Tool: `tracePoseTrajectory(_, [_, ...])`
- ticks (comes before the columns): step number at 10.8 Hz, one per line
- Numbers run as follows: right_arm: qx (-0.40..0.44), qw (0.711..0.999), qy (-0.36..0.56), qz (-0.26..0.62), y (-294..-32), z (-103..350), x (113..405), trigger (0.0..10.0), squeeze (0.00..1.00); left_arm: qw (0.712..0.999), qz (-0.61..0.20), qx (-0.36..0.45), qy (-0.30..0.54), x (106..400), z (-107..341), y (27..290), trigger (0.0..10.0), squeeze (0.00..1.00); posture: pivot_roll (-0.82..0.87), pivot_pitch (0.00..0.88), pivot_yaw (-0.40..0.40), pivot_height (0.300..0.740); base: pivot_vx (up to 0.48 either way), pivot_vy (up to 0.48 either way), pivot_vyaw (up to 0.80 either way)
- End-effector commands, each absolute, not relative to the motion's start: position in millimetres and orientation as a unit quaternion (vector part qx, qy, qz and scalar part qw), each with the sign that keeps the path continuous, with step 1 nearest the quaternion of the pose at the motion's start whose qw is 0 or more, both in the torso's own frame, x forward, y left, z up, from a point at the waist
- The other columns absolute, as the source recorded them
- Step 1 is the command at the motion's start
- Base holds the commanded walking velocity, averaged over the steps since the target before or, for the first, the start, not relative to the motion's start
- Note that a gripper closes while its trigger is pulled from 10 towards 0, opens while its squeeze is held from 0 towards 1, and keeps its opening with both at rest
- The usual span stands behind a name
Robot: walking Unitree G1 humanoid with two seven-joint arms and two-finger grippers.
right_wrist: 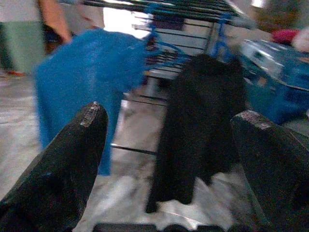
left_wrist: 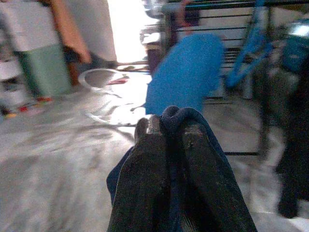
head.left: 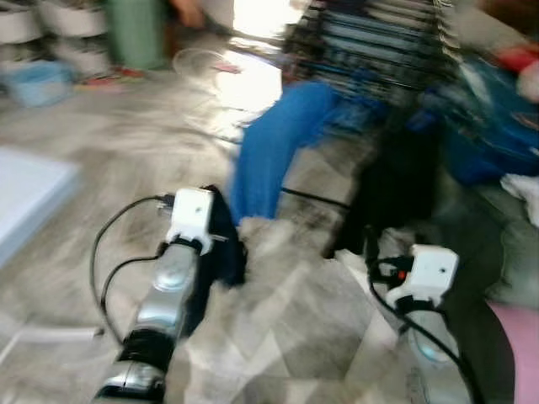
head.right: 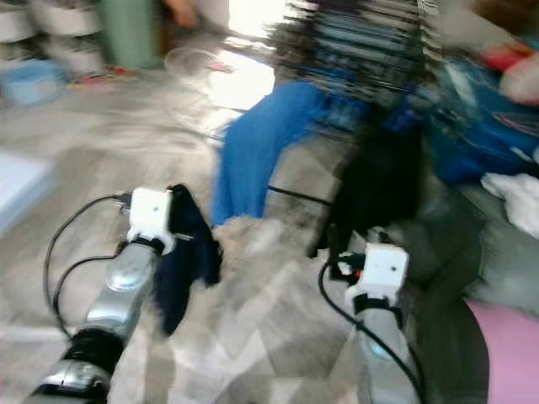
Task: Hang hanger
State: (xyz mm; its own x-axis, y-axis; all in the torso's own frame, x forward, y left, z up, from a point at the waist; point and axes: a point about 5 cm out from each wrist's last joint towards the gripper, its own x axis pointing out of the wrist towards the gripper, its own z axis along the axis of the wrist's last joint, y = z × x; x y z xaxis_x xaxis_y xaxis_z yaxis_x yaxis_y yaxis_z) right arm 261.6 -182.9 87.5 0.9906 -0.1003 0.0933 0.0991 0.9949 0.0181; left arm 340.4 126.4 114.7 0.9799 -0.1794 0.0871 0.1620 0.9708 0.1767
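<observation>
Ahead, metal drying rack (right_wrist: 193, 14) with hanging blue cloth (right_wrist: 82, 87) and black garment (right_wrist: 198, 130). Left gripper (left_wrist: 169, 140) clamped on dark navy cloth (head.right: 187, 244); right gripper (right_wrist: 169, 145) spread. Hanger unrecognisable. Grey patterned floor (head.left: 286, 337).

Silver arms, white wrist housings, black cabling

The left arm (head.left: 168, 295) is a rounded silver shell with a black joint band low down, capped by a white boxy wrist housing (head.left: 190, 215); thin black cables loop out beside it. The right arm (head.left: 434, 337) carries the same white housing with a small red mark. Each gripper has two long, matte black fingers (right_wrist: 72, 159), scuffed pale at the tips.
</observation>
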Motion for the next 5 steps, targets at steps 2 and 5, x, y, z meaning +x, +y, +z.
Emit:
tracePoseTrajectory(2, [0.006, 0.997, -0.054, -0.058, -186.7, 89.3, 261.1, 10.0, 0.0, 0.991, -0.087, 0.086, -0.062, 342.7, 118.3, 126.7, 10.0, 0.0, 0.15, 0.087, -0.095, 0.74, 0.304, 0.0, -0.78])
tracePoseTrajectory(5, [0.004, 0.997, -0.054, -0.057, -186.5, 90.3, 262.3, 10.0, 0.0, 0.992, -0.086, 0.082, -0.053, 342.1, 113.0, 127.7, 10.0, 0.0, 0.15, 0.094, -0.1, 0.74, 0.3, 0.0, -0.19])
